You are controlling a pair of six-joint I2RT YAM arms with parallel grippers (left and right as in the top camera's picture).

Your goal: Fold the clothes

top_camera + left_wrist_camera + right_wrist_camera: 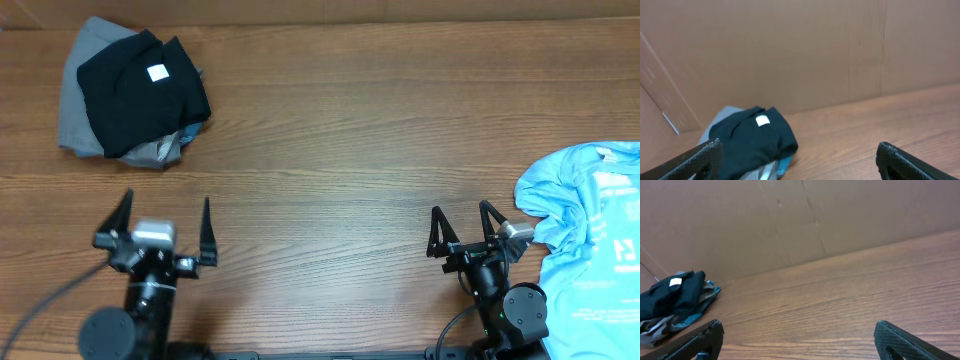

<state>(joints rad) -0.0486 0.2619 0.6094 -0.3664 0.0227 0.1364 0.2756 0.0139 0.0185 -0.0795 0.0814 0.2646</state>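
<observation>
While gaping, left hand (167,197), right hand (460,207) empty

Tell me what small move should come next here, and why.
Probably the right hand should reach right to the near edge of the light-blue T-shirt. That shirt lies crumpled and unfolded just beside it, and this hand is open and empty. The black T-shirt already sits folded on the grey garment at far left. The left hand is open and empty too.
</observation>
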